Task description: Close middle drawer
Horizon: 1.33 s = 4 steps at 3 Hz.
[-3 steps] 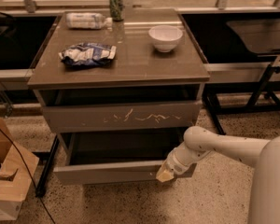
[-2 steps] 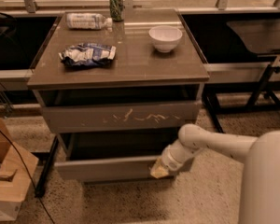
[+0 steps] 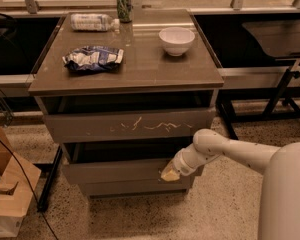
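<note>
Now | middle drawer (image 3: 115, 171) stood slightly out under the scratched drawer (image 3: 90, 126), its front proud of the bottom front (image 3: 135, 188) | gripper (image 3: 170, 174) touched its front near the right edge; whether it was open or closed could not be told | drawer's inside lost in shadow

Gripper (image 3: 169, 174) touches the slightly open middle drawer (image 3: 115, 171).

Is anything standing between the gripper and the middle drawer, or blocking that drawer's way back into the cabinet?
Nothing visible does. The gripper sits against the front of the middle drawer, near its right end. Nothing shows sticking up out of the open gap behind that front, though the gap is dark.
</note>
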{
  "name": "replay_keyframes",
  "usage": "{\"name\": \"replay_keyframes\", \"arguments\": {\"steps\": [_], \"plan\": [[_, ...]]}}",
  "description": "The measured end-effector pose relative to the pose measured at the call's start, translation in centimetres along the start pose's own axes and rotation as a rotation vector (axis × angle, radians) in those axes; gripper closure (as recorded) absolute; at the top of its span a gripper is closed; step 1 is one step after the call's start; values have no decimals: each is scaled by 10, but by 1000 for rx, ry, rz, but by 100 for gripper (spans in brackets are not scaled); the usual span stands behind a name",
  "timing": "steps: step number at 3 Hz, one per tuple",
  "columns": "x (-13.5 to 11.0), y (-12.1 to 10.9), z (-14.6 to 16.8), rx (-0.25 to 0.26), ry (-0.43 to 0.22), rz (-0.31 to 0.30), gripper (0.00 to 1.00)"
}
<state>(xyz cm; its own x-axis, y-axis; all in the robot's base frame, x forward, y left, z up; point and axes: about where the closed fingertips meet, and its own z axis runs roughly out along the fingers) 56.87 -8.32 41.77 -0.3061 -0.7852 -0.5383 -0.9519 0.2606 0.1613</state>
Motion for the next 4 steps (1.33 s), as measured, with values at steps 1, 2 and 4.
{"name": "replay_keyframes", "arguments": {"steps": [1,2,4], "plan": [[-15,-24,-11,81,-57,-21,28],[-16,-24,-11,81,-57,-21,5],[-16,-24,-11,81,-57,-21,0]]}}
